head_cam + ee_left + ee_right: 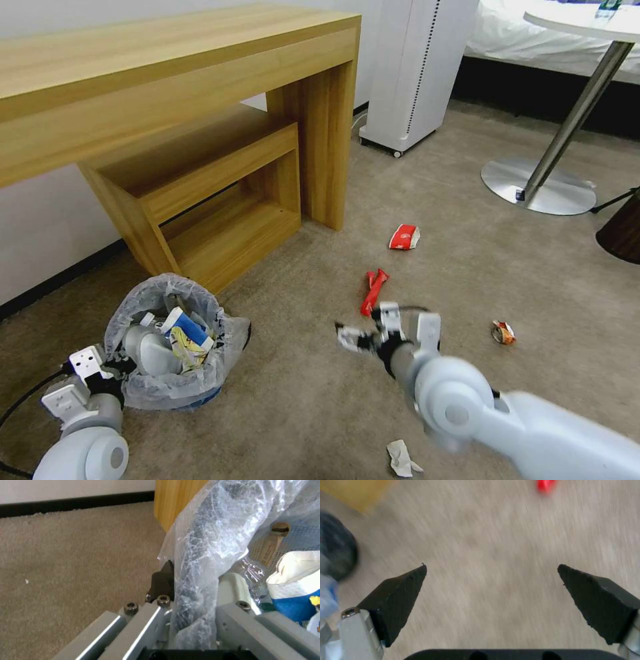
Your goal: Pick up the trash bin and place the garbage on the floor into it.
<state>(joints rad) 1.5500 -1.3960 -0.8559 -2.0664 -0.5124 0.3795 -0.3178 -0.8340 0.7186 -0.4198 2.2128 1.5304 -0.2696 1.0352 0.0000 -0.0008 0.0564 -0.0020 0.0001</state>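
My left gripper [110, 370] is clamped on the near rim of the trash bin [175, 347], one dark finger [163, 580] outside the crinkled plastic liner [213, 542] and the other inside it. The bin sits on the beige carpet [300, 400] just in front of the low wooden shelf [200, 193] under the desk [167, 60], already holding a blue-and-white wrapper [187, 327] and a crumpled yellow one [296, 570]. My right gripper [491, 573] hangs over bare carpet with its jaws spread wide and nothing between them. In the head view it sits to the right of the bin, just short of a red wrapper [373, 290]. Beyond that lies a red-and-white paper cup [404, 237]; a crushed can [503, 332] lies to the right, and a crumpled white scrap [402, 459] lies close to me.
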